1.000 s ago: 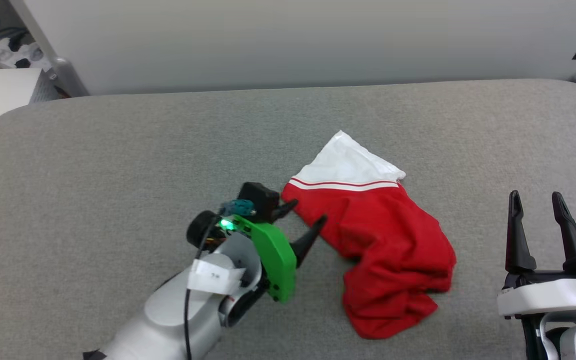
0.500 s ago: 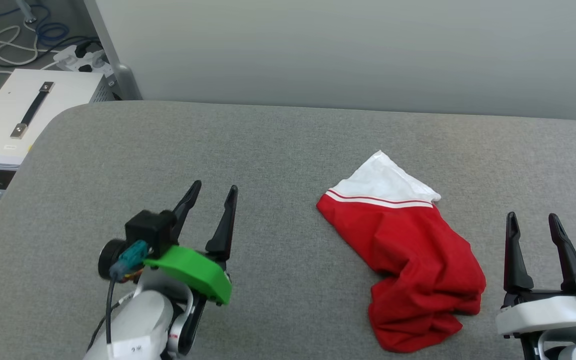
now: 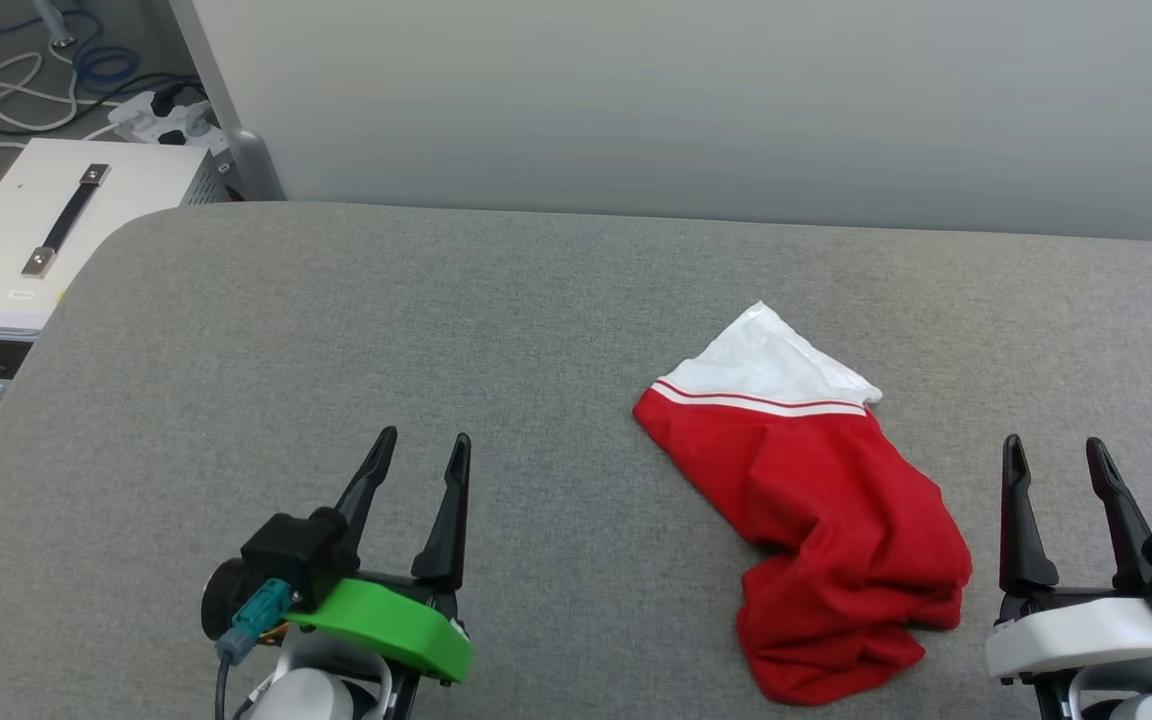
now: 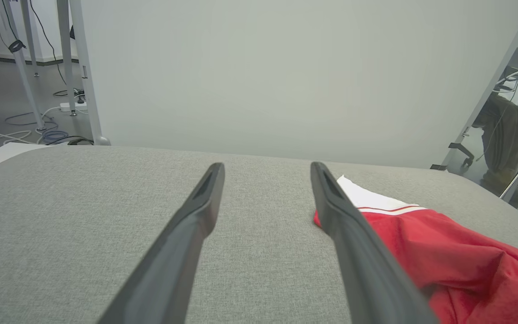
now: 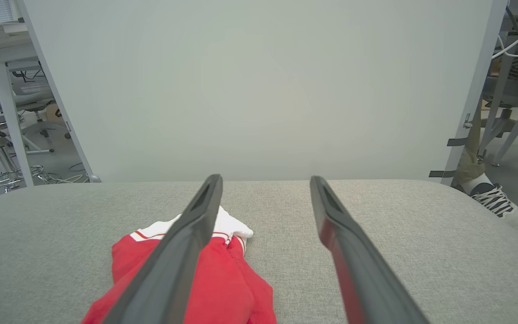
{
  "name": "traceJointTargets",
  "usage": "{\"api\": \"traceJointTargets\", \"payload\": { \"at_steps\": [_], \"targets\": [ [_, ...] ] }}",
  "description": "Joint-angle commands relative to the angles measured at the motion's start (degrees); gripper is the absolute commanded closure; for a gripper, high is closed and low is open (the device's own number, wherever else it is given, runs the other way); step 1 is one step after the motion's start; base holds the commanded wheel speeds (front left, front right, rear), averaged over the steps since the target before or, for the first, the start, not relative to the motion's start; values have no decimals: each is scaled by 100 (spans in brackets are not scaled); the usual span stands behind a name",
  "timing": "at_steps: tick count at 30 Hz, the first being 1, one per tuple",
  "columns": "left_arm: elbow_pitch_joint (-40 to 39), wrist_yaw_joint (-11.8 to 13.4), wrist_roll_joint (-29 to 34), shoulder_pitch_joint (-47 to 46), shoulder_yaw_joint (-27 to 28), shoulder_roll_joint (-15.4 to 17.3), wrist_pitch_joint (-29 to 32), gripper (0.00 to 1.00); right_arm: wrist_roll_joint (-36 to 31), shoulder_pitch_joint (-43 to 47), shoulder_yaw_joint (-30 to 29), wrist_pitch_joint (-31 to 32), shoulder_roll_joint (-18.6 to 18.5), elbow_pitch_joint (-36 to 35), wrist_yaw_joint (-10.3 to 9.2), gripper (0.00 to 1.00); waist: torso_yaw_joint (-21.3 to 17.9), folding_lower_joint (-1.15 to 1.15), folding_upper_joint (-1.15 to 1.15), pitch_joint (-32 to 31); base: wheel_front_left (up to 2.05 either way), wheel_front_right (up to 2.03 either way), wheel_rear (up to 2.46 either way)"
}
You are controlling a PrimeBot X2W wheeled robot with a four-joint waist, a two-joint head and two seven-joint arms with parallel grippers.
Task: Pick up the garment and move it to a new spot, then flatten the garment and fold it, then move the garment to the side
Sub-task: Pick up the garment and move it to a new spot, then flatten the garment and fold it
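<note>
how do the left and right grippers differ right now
The left gripper carries a green cover at its base; the right gripper has a white cover. The left gripper stands well apart from the garment, over bare grey surface; the right gripper sits close beside the garment's crumpled red end. Both are open and empty, fingers pointing away from the robot.

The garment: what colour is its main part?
Red; the garment shows best in the head view.
</note>
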Motion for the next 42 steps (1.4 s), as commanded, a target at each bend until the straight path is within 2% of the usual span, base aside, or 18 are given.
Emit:
{"api": "traceJointTargets", "payload": {
  "at_steps": [1, 7, 11, 15, 19, 24, 27, 29, 35, 42],
  "targets": [
    [35, -70, 104, 95, 49, -58, -32, 0, 12, 74, 4, -26, -9, 0, -5, 0, 6, 0, 0, 11, 0, 0, 0],
    [79, -218, 298, -42, 206, -245, -32, 0, -28, 110, -54, -5, -9, -26, -5, 0, 128, 0, 0, 115, 0, 0, 0],
    [81, -268, 357, -119, 250, -328, -32, 0, -28, -51, 17, 367, -93, -104, -5, 0, 286, 0, 0, 294, 0, 0, 0],
    [67, -293, 366, -228, 240, -401, -32, 0, 140, -405, 292, 1319, -561, -274, -5, 0, 519, 0, 0, 611, 0, 0, 0],
    [50, -305, 336, -395, 162, -455, -32, 0, 502, -964, 675, 2778, -1325, -409, -5, 0, 829, 0, 0, 993, 0, 0, 0],
    [-20, -310, 53, -613, 103, -489, -32, 0, 1493, -1946, 1189, 4755, -2315, -455, -5, 0, 1220, 0, 0, 1490, 0, 0, 0],
    [-89, -310, -113, -757, -10, -492, -32, 0, 2001, -2560, 1285, 5834, -2654, -245, -5, 0, 1444, 0, 0, 1759, 0, 0, 0],
    [-87, -311, -167, -836, -52, -493, -32, 0, 2185, -2941, 1343, 6400, -2790, -68, -5, 0, 1566, 0, 0, 1893, 0, 0, 0],
    [-93, -297, -331, -1047, -166, -494, -32, 0, 2356, -3840, 1372, 7520, -2879, 620, -5, 0, 1903, 0, 0, 2227, 0, 0, 0],
    [-172, -205, -483, -1165, -327, -494, -32, 0, 2202, -4355, 1513, 7999, -2978, 1217, -5, 0, 2172, 0, 0, 2473, 0, 0, 0]
  ]
}}
